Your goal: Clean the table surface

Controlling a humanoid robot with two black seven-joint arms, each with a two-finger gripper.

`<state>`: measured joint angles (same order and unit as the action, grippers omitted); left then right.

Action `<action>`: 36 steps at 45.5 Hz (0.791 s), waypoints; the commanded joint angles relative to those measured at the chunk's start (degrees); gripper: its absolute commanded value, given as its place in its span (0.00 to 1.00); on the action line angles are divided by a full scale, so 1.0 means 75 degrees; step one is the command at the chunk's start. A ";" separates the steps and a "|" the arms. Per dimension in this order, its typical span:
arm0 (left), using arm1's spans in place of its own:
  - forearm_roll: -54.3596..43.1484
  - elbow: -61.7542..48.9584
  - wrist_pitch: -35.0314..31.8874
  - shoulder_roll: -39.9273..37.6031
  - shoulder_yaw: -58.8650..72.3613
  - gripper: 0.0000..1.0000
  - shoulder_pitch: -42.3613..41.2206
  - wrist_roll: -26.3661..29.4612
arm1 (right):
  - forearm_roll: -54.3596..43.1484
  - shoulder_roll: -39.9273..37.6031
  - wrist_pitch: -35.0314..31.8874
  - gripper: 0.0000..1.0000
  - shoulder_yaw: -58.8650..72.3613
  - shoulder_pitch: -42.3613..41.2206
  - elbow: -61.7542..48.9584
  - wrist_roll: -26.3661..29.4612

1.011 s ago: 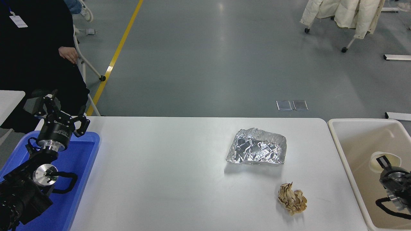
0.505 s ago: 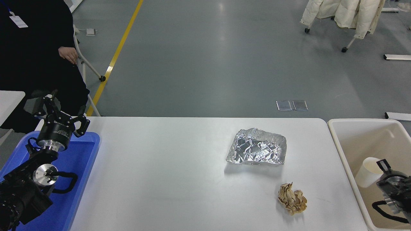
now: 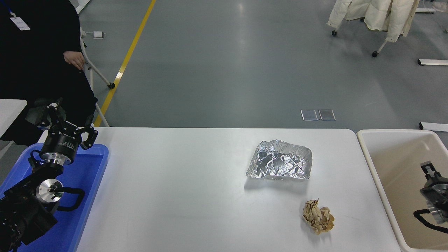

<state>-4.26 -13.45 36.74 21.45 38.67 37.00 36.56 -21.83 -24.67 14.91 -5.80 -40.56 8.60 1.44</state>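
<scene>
The white table surface (image 3: 175,196) carries a crumpled sheet of silver foil (image 3: 280,160) right of centre. A crumpled brown paper ball (image 3: 318,217) lies nearer me, below the foil. My right gripper (image 3: 429,172) hangs over the cream bin (image 3: 371,164) at the right edge, apart from both pieces of litter. Nothing shows in its grasp. My left gripper (image 3: 71,120) is parked open and empty over the blue tray (image 3: 96,168) at the lower left.
A person in black stands at the far left, one hand (image 3: 74,58) near a wheeled chair frame (image 3: 99,75). A coat rack (image 3: 378,17) stands on the grey floor at the far right. A second white table's corner (image 3: 10,108) shows at the left edge.
A second ago my right gripper held a white cup over the bin. Half a second ago the cup was still held over the bin. Now the cup is out of sight and the gripper sits further right.
</scene>
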 commanded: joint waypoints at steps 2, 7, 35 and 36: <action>0.0006 0.0000 0.0000 0.0000 0.0000 1.00 0.0000 0.0000 | 0.0121 -0.1631 -0.0020 1.00 -0.0761 -0.0170 0.1967 -0.0005; -0.0006 -0.0011 0.0000 0.0000 0.0000 1.00 0.0000 0.0000 | 0.0063 -0.2756 -0.0067 1.00 -0.1300 -0.0135 0.3480 -0.0005; 0.0006 0.0000 0.0000 0.0000 0.0000 1.00 0.0000 0.0000 | -0.0007 -0.2607 -0.0453 1.00 -0.6513 0.1717 0.6036 -0.0005; -0.0006 0.0000 0.0000 0.0000 0.0000 1.00 0.0000 0.0000 | -0.0007 -0.2478 -0.0477 1.00 -0.6748 0.1775 0.6107 -0.0005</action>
<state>-4.28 -13.47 36.74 21.44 38.67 37.01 36.56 -21.84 -48.36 13.33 -35.86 -32.57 47.01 1.39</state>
